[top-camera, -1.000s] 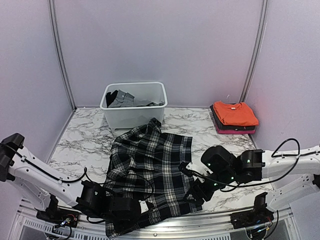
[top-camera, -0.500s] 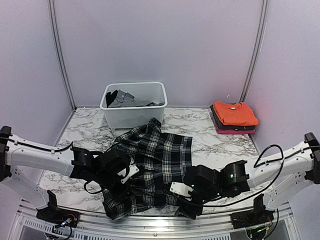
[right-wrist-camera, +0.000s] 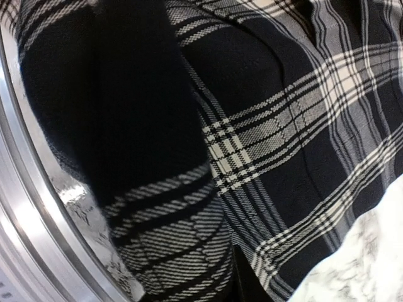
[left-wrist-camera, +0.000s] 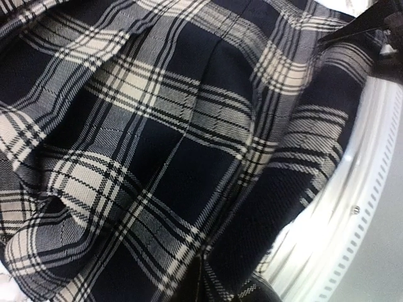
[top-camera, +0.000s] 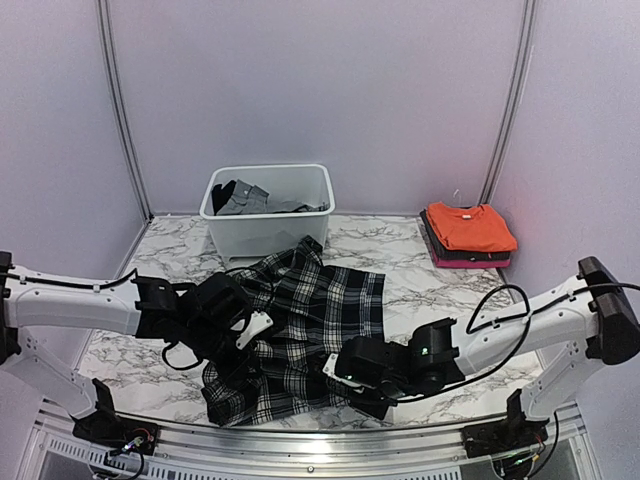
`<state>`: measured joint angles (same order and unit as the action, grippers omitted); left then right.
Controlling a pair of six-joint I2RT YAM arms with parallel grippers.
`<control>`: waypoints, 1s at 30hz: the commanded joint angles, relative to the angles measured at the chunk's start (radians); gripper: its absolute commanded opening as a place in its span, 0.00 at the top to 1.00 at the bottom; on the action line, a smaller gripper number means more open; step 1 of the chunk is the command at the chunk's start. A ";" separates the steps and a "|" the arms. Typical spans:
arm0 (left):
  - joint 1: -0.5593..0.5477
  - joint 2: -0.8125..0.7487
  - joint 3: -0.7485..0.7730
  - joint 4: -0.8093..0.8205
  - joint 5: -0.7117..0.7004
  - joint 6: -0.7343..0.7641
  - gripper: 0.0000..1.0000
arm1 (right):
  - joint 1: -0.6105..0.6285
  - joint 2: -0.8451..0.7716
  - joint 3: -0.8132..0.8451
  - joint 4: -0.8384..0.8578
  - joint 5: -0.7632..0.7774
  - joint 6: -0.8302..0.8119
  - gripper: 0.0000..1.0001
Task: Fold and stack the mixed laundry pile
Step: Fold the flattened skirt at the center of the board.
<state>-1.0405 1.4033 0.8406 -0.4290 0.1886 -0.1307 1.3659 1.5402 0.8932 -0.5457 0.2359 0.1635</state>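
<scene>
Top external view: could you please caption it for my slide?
Left gripper and right gripper at the edges of the plaid skirt on a marble table; white tub behind, folded stack far right.

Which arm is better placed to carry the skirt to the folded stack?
Right: the folded stack lies far right, that arm's side; the left end effector is at the plaid skirt's left.

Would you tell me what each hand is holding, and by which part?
The left hand is shut on the skirt, at its near left edge. The right hand grips the near right edge.
</scene>
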 commanded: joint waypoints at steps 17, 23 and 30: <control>-0.074 -0.267 0.406 -0.457 -0.283 0.160 1.00 | -0.030 -0.257 0.145 -0.020 -0.417 0.101 1.00; 0.121 0.111 0.665 -0.366 -0.331 0.401 1.00 | -0.367 -0.302 0.065 0.021 -0.655 0.044 1.00; 0.311 0.591 1.143 -0.346 -0.244 0.414 0.75 | -0.717 -0.148 0.054 0.096 -0.783 0.015 1.00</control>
<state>-0.8104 1.8412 1.7931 -0.7864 -0.0185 0.2443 0.7887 1.3121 0.9600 -0.4717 -0.4370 0.2035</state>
